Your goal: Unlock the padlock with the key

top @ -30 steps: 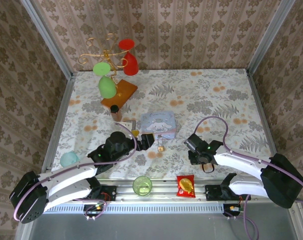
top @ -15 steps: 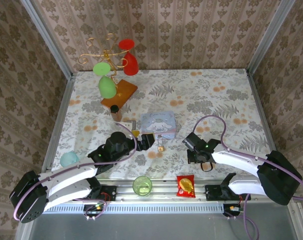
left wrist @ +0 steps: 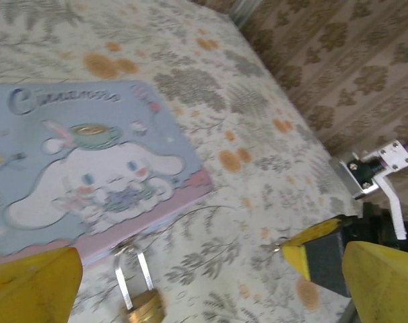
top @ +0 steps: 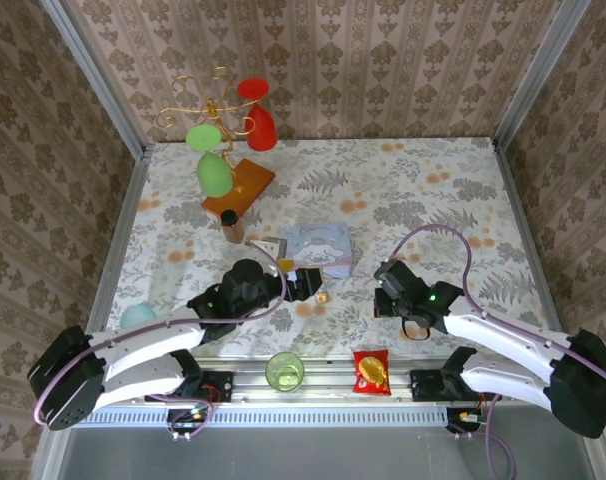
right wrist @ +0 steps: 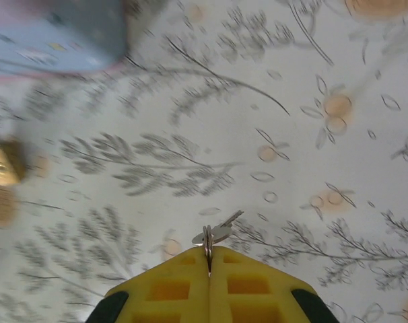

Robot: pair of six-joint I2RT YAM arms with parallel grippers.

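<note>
Because the tiny brass-gold padlock (left wrist: 142, 306), lying beside the pastel cartoon tin (top: 318, 248) toward the near edge of the floral table (top: 433, 200), looks light, rigid and slippery, the wide-spread left gripper (top: 308, 288) should clamp its body while the right gripper (right wrist: 209, 254) pinches the small silver key (right wrist: 217, 232).

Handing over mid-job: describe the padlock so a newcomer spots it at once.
Find the pastel cartoon tin near the middle of the floral table. Just off its near edge lies the padlock. It is tiny and brass-gold with a thin silver shackle, unlike the red-and-gold snack packet at the front rail.
</note>
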